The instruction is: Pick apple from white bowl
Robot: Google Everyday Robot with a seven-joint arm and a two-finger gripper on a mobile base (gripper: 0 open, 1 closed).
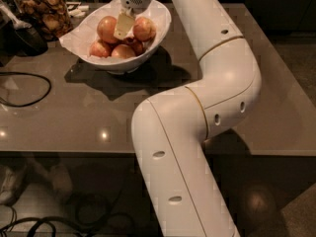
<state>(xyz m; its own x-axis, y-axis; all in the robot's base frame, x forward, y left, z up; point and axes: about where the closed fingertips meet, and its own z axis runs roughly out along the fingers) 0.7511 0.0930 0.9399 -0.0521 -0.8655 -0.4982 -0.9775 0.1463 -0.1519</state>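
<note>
The white bowl (159, 21), lined with white paper, stands at the back of the table and holds several apples. The largest apple (107, 27), golden orange with a red blush, lies at the upper left of the pile. A similar apple (144, 28) lies to its right, with smaller, redder ones (122, 52) in front. My gripper (123, 26) reaches down into the bowl from above, its pale tip in the gap between the two upper apples and touching or nearly touching the large one. No apple is lifted.
A glass jar of brown snacks (45, 11) stands left of the bowl, next to a dark object (22, 38). A black cable (29, 85) loops on the grey table (89, 117) at the left. My white arm (217, 78) crosses the right half of the table.
</note>
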